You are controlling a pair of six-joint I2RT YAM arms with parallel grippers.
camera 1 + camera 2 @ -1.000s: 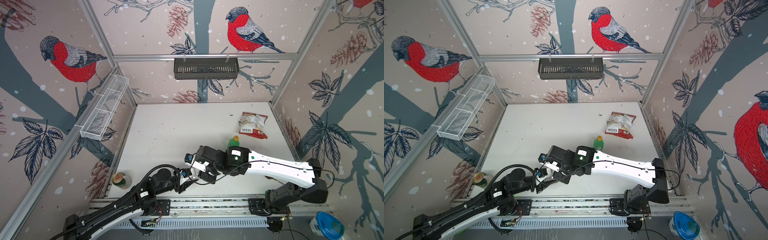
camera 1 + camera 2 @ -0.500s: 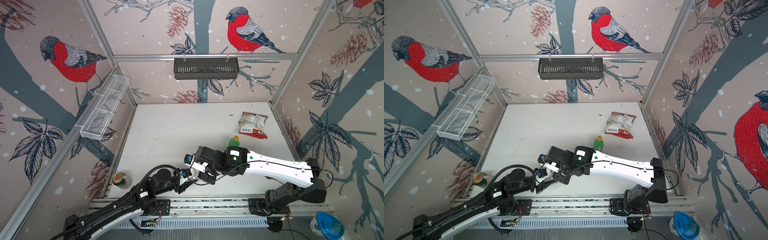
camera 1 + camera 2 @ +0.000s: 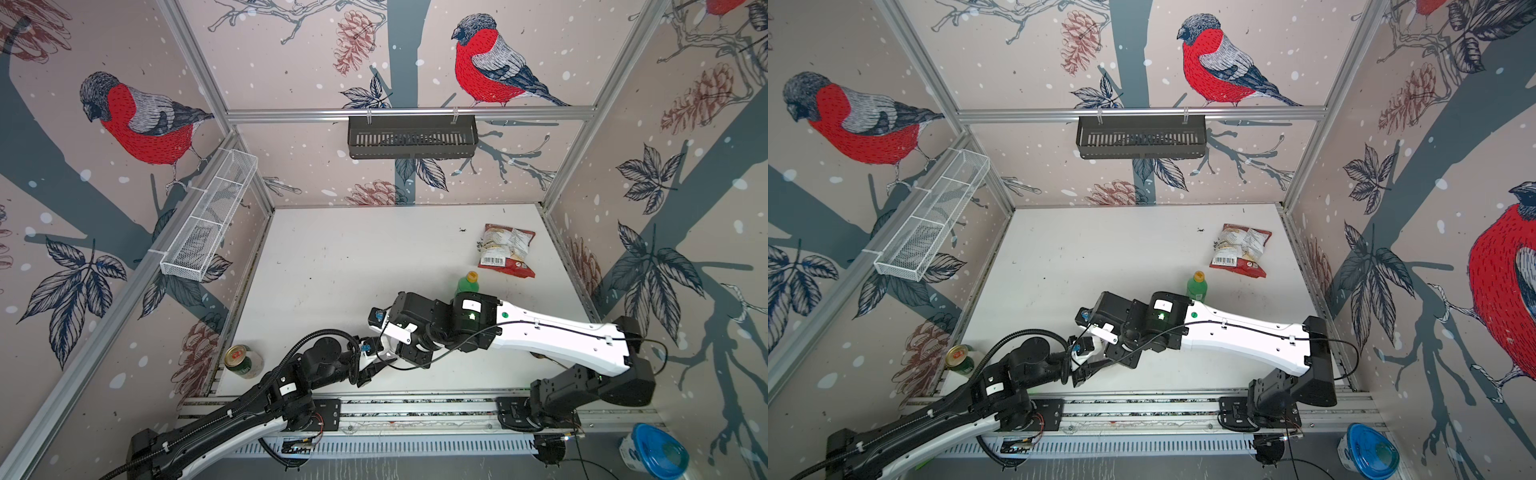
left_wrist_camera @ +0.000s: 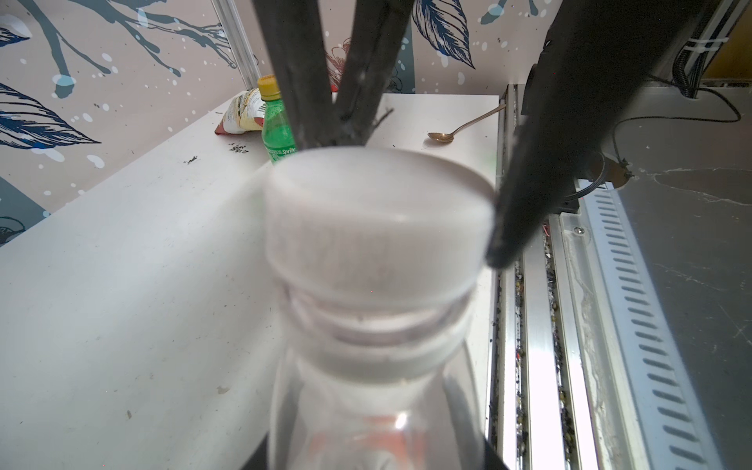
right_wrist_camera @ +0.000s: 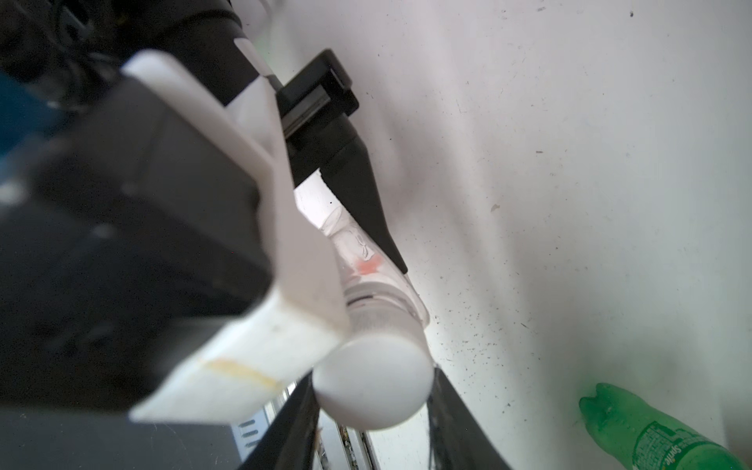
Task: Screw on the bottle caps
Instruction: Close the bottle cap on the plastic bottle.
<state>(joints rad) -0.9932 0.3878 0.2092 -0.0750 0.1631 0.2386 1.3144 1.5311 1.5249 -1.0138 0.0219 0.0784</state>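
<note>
Bird-patterned walls close in a white table [image 3: 332, 270], and both arms meet low at its front edge. The left gripper [image 5: 337, 244] is clamped on the body of the clear bottle [image 4: 374, 390]. Whether the bottle's base rests on the table cannot be told.

The right gripper [image 5: 372, 376] reaches in from the other side. It is closed partway around the white cap [image 4: 378, 219], with a dark finger on either side that looks to be touching the rim. The cap sits on the neck, but a band of thread shows beneath it in the left wrist view. It is probably only partly wound down.

To finish this well, the right wrist should turn about the neck's own line, with a light push along it so the thread stays engaged. If the cap looks cocked, back it off a little and restart rather than forcing it. When the wrist runs out of turn, loosen only enough to swing back, without lifting the cap. The left grip must be firm enough that the slick bottle does not spin with the cap.

Well back on the table, the green bottle [image 3: 466, 287] stands upright with its orange-yellow cap [image 3: 472, 275] on top and probably needs nothing more.
</note>
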